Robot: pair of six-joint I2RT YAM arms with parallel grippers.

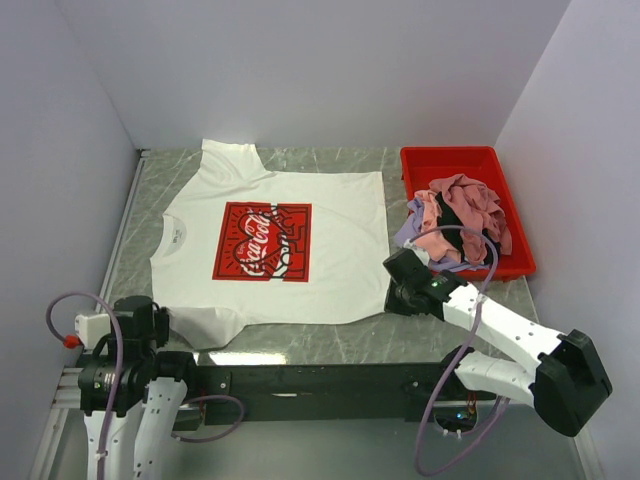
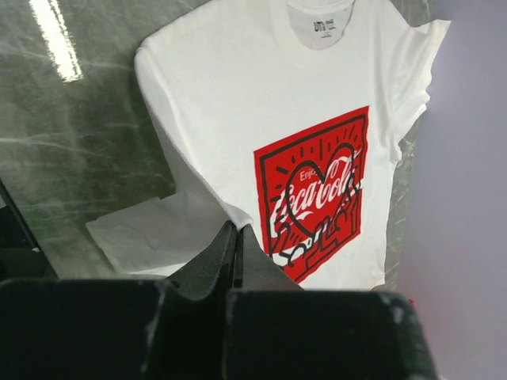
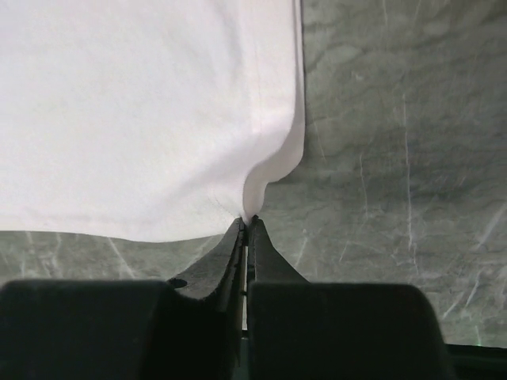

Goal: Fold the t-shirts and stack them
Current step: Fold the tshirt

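Observation:
A white t-shirt with a red square Coca-Cola print lies spread flat on the table, collar to the left. My left gripper is at the shirt's near-left part by the near sleeve. It is shut, with white cloth pinched at its tips. My right gripper is at the near-right hem corner. It is shut on that corner, and the cloth puckers up at the tips. More t-shirts, pink and lavender, lie crumpled in a heap at the right.
The heap sits in a red plastic bin at the back right, with some cloth hanging over its left wall. Grey marbled tabletop shows around the shirt. Pale walls close in on the left, back and right.

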